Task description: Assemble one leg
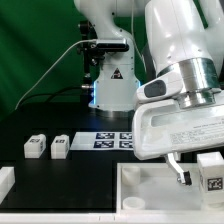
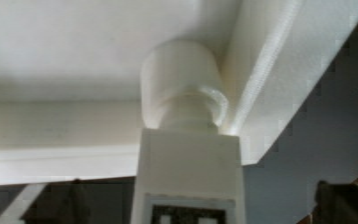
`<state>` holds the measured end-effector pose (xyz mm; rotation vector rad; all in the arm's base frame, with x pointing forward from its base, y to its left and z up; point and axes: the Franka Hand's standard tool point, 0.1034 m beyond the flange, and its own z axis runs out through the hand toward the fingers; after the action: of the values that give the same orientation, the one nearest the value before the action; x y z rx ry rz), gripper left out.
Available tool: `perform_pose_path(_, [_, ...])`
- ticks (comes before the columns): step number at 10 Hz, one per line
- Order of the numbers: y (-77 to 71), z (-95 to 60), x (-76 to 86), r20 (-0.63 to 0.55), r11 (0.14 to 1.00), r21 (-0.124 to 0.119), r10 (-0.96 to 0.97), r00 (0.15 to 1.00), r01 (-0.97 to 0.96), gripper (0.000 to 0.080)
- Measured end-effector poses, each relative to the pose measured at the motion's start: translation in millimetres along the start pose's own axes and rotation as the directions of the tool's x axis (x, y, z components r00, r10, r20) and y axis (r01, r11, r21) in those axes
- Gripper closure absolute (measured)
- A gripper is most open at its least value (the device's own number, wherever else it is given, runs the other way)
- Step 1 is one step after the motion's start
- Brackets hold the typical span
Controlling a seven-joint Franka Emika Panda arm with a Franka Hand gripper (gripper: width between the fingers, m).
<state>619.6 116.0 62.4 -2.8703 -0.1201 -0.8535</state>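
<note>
The Panda arm (image 1: 112, 60) rises from its base at about 12 o'clock in the exterior view and bends forward, so that its broad white hand fills the 3 o'clock part of the picture. Below that hand the gripper (image 1: 189, 172) hangs low over the black desk (image 1: 60, 185). One thin finger (image 1: 178, 168) shows there, its dark tip just above the white tray-shaped top (image 1: 140, 167). The other finger is hidden.

The leg (image 1: 210, 172) stands just beside that finger on its 3 o'clock side, upright, with its black-and-white tag facing the camera. A narrow pale gap seems to part the finger from the leg. The jaws do not clasp the leg but merely stand open about it.

In the wrist view the leg (image 2: 185, 150) fills the middle. It is a white post with a rounded end, and its tag is only partly in frame. That rounded end sits in the round socket in the corner of the tray-shaped top (image 2: 87, 60), close to a raised rim. Both dark fingertips show at the bottom of this view, one on each side of the leg.

The tray-shaped top lies at about 5 o'clock on the desk. The marker board (image 1: 114, 141) lies flat near the centre, beyond the tray. Two other legs (image 1: 35, 146) sit side by side at about 8 o'clock, well apart from the gripper. A white block (image 1: 5, 182) is cut off by the frame edge near 8 o'clock.
</note>
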Motion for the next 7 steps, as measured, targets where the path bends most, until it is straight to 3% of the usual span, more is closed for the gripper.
perform_pose_path(6, [-1.0,-2.1,2.2,0.020,1.000,0.003,0.014,1.000,-0.014,0.0150])
perform_pose_path(7, [-3.0,-22.1,19.6,0.046,0.999,0.007,0.034,0.998,-0.035,0.0150])
